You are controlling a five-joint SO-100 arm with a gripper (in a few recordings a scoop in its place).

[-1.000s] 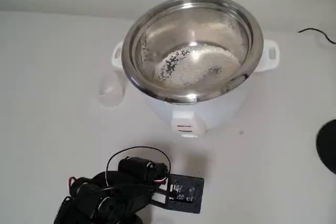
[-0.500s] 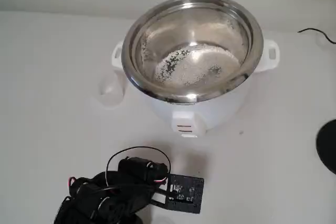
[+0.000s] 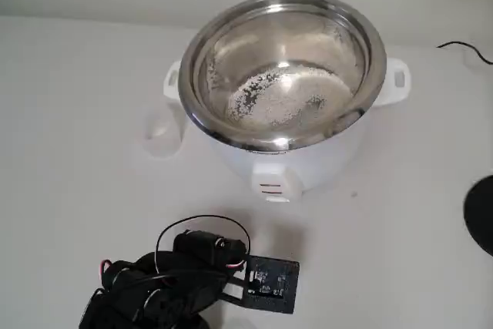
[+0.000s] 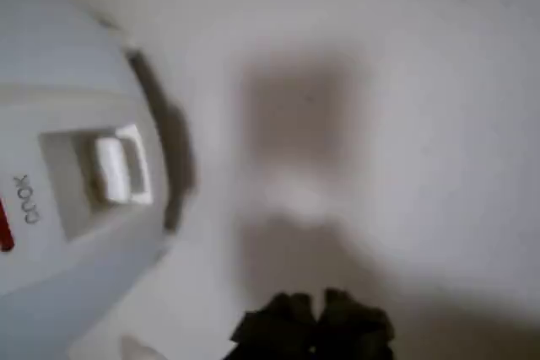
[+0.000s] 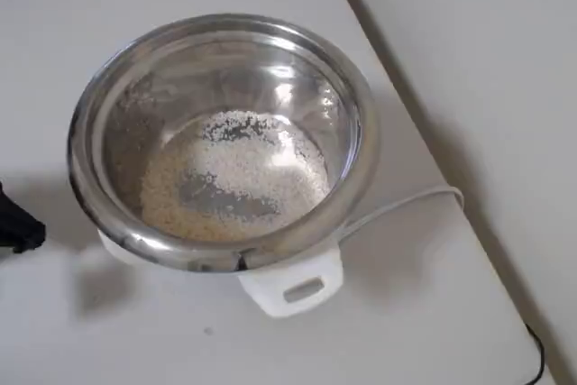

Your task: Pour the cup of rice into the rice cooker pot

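a: while we go near to far, fixed view first. bottom left of frame has the black arm (image 3: 166, 287) folded low, cables looped on top, a small black board sticking out to its right.

b: claw state?

a: gripper (image 4: 314, 316) shows in the wrist view as dark blurry fingertips at the bottom centre, close together, nothing visible between them. too blurred, so i cannot tell if it's wide or narrow.

b: ok. next out?

a: white table (image 3: 69, 213), then the white cooker body (image 3: 289, 167) in the middle of the frame, switch panel facing the arm. wrist view has that same panel at left, blurred.

b: cup?

a: cup (image 3: 163, 132) stands upright at centre left, just beside the cooker's left side, apart from the arm. looks empty but it's faint.

b: rice?

a: rice (image 3: 289, 98) lies on the bottom of the rice cooker pot (image 3: 231, 32), a pale patch with bare steel showing through. overhead view shows the same, grains (image 5: 234, 178) spread across the floor of the bowl.

b: far edge?

a: dark cable (image 3: 466, 50) at upper right, a dark round thing (image 3: 482, 213) cut off at the right edge.
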